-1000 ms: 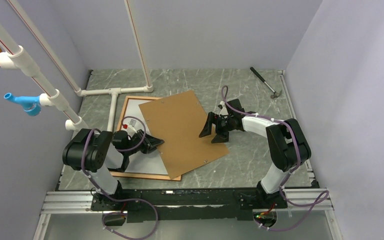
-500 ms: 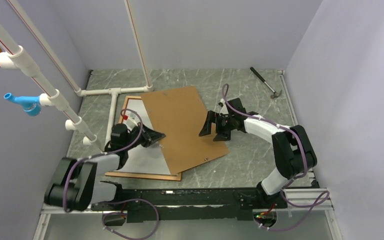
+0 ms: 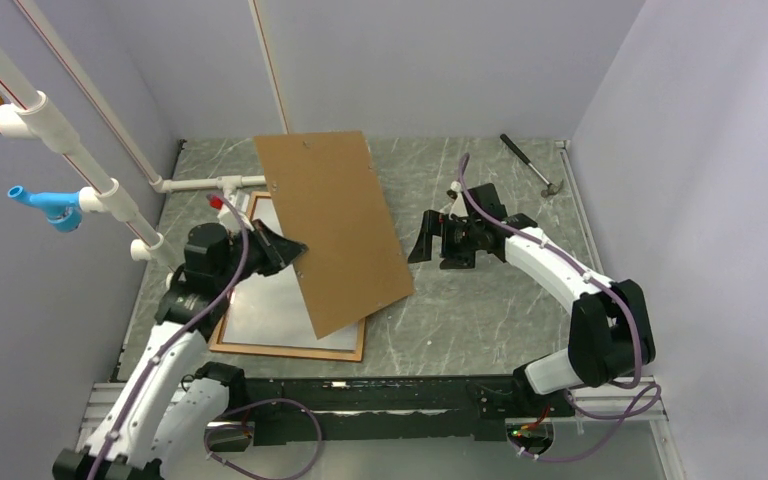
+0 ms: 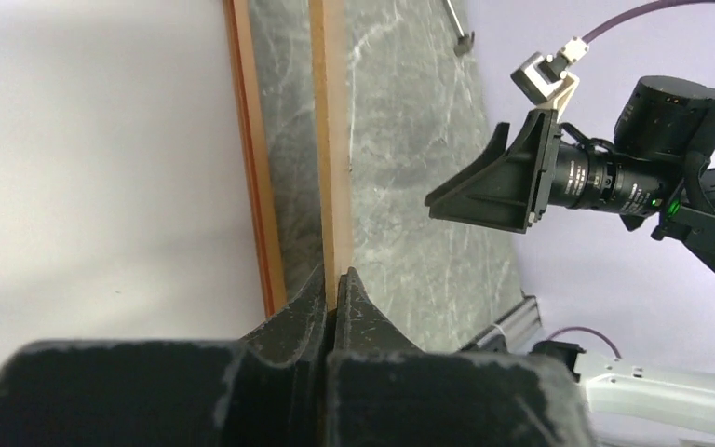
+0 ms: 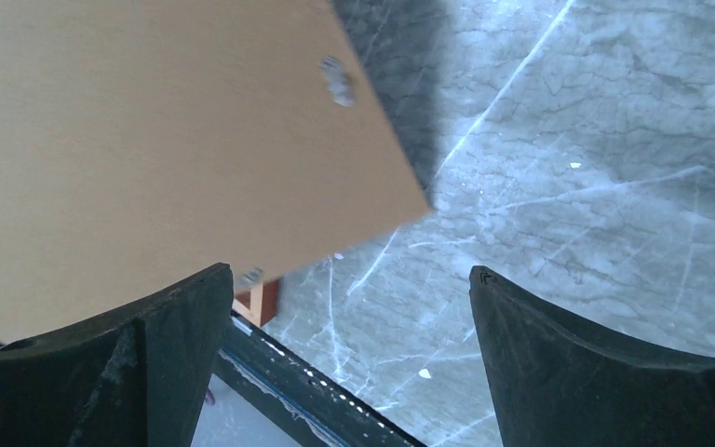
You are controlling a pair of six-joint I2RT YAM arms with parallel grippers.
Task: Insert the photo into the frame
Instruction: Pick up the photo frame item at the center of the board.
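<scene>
Left clenched, right released.
Nearest, the reddish-brown thin-railed wooden frame [image 3: 290,350] lies flat on the grey marbled table [image 3: 480,310], the white-backed photo [image 3: 260,305] inside it; my left fingers [image 4: 298,312] clench the tilted brown fibreboard panel [image 3: 335,230]; my right fingers [image 5: 168,335] gape beside it, apart.

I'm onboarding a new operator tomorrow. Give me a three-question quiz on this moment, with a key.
1. True or false: the right gripper is shut on the backing panel.
2. Which one clamps the backing panel's edge? A) left gripper B) right gripper C) neither
3. Fill in: the tool lying beyond the right gripper, far right, is a ____.
Key: 1 false, it is open and apart from the panel; 2 A; 3 hammer.
</scene>
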